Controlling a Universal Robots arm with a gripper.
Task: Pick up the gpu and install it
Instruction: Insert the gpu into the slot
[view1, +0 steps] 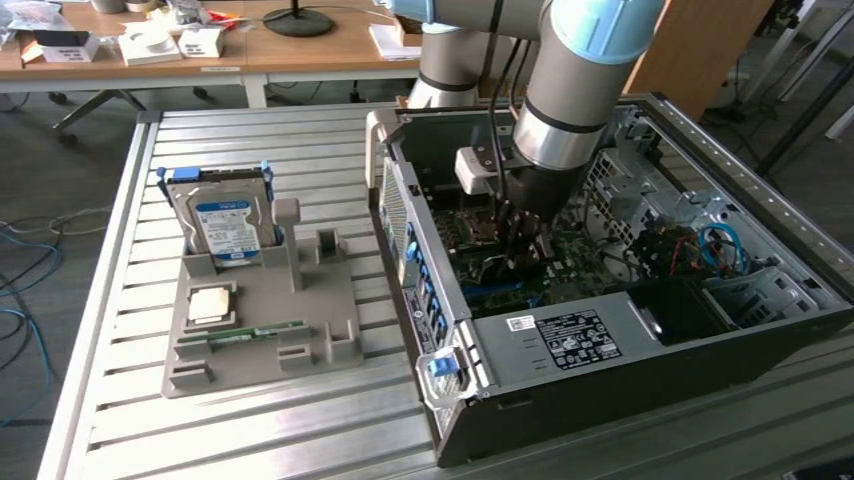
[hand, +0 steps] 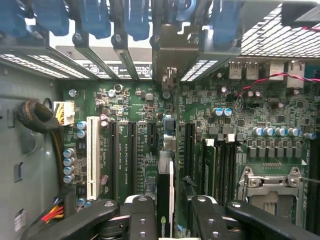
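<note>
Gpu (hand: 165, 195) edge-on between jaws; board print unreadable.

my arm (view1: 574, 90) is a thick silver-grey tube with pale blue caps at the joints and a black band ringing the lower segment. below that band the wrist turns black. a small white box (view1: 477, 170) is clipped to its side, and a dark cable runs down along the tube. on the wrist view i see my hand (hand: 167, 217): black fingers (hand: 142, 220) with rounded links, each dotted with small silver screws.
</note>
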